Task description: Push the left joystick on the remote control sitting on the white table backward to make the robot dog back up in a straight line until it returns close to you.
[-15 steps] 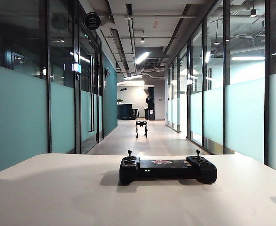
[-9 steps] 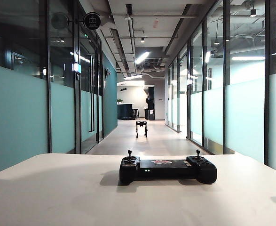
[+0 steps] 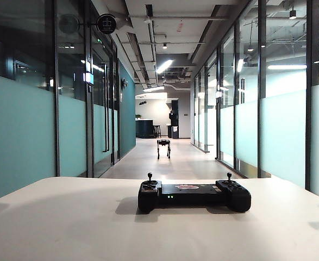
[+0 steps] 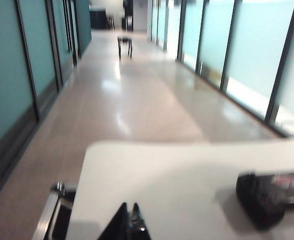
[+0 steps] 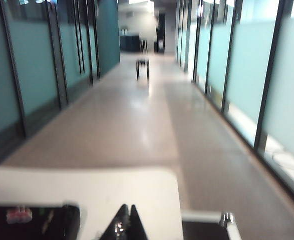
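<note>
My left pincer (image 4: pixel 128 226) shows only its tips, pressed together and empty, high over the near left part of the white table (image 4: pixel 162 180); my right pincer (image 5: pixel 123 225) is likewise shut on nothing, near the table's right edge.

From the exterior view neither pincer appears. The remote control (image 3: pixel 194 196) lies across the middle of the white table, its left joystick (image 3: pixel 149 178) upright and untouched. Far down the corridor stands the robot dog (image 3: pixel 163 147).

In the left wrist view the remote's rounded left end sits off to the side, apart from my tips; the picture is blurred.

In the right wrist view its right end lies just beside my tips.

I judge nothing is started: next, my left pincer must reach the left joystick and push it backward.
</note>
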{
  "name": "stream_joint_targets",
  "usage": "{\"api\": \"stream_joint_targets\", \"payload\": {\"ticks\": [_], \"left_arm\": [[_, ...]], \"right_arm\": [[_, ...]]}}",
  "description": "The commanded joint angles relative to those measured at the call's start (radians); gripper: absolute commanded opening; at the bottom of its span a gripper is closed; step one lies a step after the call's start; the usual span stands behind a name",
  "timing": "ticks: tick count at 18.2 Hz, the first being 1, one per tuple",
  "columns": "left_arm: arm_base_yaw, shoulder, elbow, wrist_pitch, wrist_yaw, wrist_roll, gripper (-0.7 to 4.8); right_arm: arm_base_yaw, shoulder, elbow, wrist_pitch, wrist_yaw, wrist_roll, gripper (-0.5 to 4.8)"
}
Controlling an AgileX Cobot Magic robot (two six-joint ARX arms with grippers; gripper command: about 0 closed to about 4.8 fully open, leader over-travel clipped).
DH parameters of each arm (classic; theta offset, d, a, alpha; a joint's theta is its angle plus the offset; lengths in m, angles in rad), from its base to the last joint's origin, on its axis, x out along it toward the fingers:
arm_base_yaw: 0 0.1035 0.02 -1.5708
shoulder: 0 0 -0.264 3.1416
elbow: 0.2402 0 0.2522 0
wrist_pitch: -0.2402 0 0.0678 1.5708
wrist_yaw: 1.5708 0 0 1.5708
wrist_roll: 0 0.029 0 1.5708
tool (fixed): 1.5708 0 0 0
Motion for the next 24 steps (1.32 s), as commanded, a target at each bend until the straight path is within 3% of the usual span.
{"api": "stream_joint_targets", "payload": {"ticks": [1, 10, 15, 18, 24], "left_arm": [[0.0, 0.039, 0.029, 0.019, 0.003, -0.006, -0.05], [-0.001, 0.46, 0.147, 0.275, 0.01, -0.014, -0.05], [-0.014, 0.759, 0.242, 0.423, 0.068, -0.014, -0.05], [-0.044, 0.904, 0.292, 0.487, 0.074, -0.014, -0.05], [-0.108, 1.152, 0.408, 0.529, 0.074, -0.014, -0.05]], "right_arm": [[0.001, 0.014, 0.054, -0.033, 0.002, -0.034, -0.06], [0.007, 0.254, 0.176, 0.086, -0.008, -0.055, -0.06], [0.007, 0.432, 0.204, 0.196, -0.121, -0.054, -0.06], [0.01, 0.528, 0.204, 0.248, -0.138, -0.054, -0.06], [0.108, 0.695, 0.207, 0.295, -0.125, -0.055, -0.06]]}}
